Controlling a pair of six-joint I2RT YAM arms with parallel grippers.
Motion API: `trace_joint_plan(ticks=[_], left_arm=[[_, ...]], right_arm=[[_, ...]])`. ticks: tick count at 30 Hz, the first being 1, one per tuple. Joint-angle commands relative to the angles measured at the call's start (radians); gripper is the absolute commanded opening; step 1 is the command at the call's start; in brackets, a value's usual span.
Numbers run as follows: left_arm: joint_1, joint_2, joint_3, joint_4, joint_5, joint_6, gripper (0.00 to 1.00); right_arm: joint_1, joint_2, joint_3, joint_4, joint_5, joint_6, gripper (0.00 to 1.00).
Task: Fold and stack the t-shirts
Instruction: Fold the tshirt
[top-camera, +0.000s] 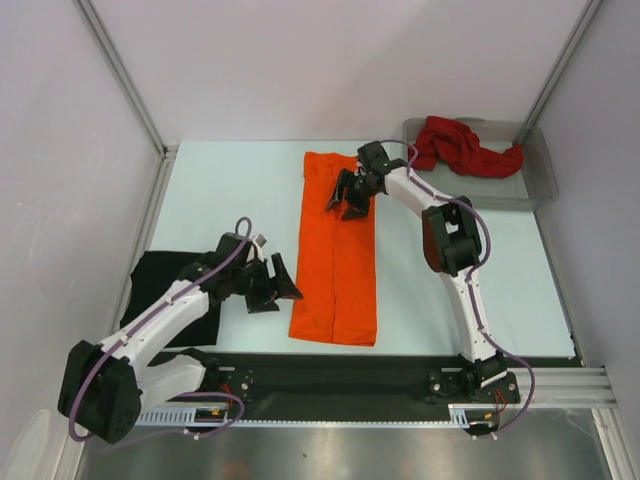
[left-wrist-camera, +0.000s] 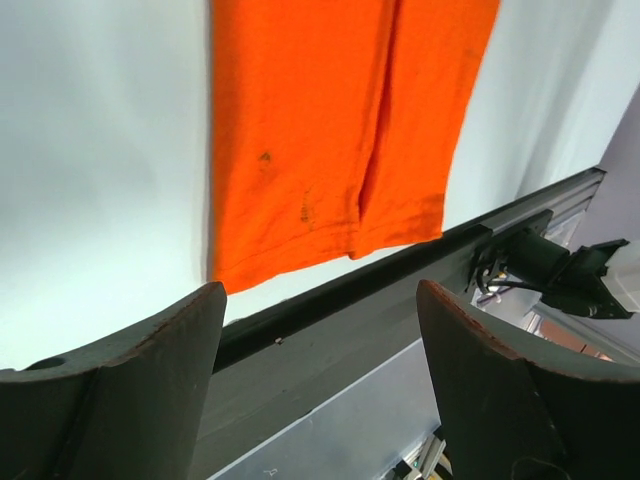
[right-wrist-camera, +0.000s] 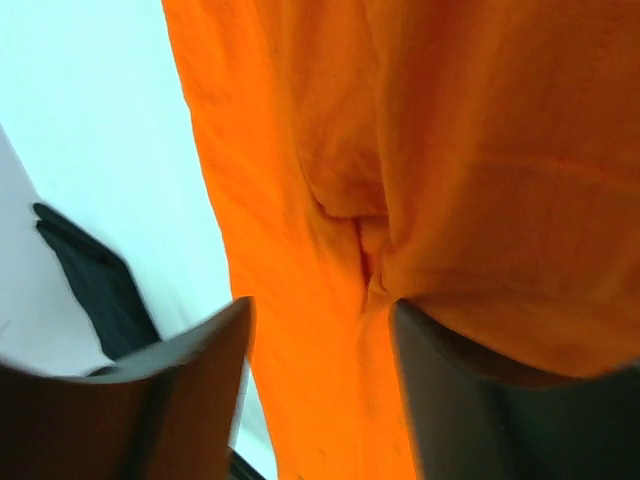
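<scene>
White walls (top-camera: 300, 60) close in a pale surface (top-camera: 240, 190) with a dark rail (top-camera: 350, 368) along its near edge.

The orange t-shirt (top-camera: 335, 270) lies folded into a long narrow strip down the middle of the surface. It runs from near the far edge almost to the rail. The left wrist view shows its near end (left-wrist-camera: 320, 130) lying flat, with a few small dark specks (left-wrist-camera: 265, 157) on the cloth.

The black t-shirt (top-camera: 160, 280) lies flat by the left edge toward the near side, partly under the left arm. The dark red t-shirt (top-camera: 460, 148) sits crumpled in a clear grey tray (top-camera: 540, 185) at the far right corner.

The left hand (top-camera: 278, 283) is just beside the left side of the orange strip's near end. Its fingers (left-wrist-camera: 150, 380) are spread wide with nothing between them.

The right hand (top-camera: 347, 198) is low over the far part of the orange t-shirt. Its fingers (right-wrist-camera: 190, 370) stand apart, with orange cloth (right-wrist-camera: 480, 150) filling the gap behind them. A small pucker (right-wrist-camera: 368, 255) in the cloth sits at the tip of the other finger. No fold of cloth is pinched between the fingers.
</scene>
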Motion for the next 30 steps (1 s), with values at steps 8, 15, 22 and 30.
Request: trace_joint_plan(ticks=[8,15,22,30], left_arm=[[0.027,0.184,-0.043,0.121,0.018,0.051,0.66],[0.023,0.235,-0.136,0.187,0.032,0.039,0.68],[-0.026,0.230,-0.215,0.193,0.010,-0.007,0.67],[-0.040,0.204,-0.296,0.206,-0.043,-0.059,0.60]], right_arm=[[-0.051,-0.352,-0.018,-0.426,0.289,-0.363,0.81],[-0.022,-0.792,-0.797,-0.138,-0.045,-0.257,0.67],[0.074,-1.125,-1.338,0.196,-0.081,-0.020,0.56],[0.090,-1.253,-1.615,0.425,-0.128,0.162,0.52]])
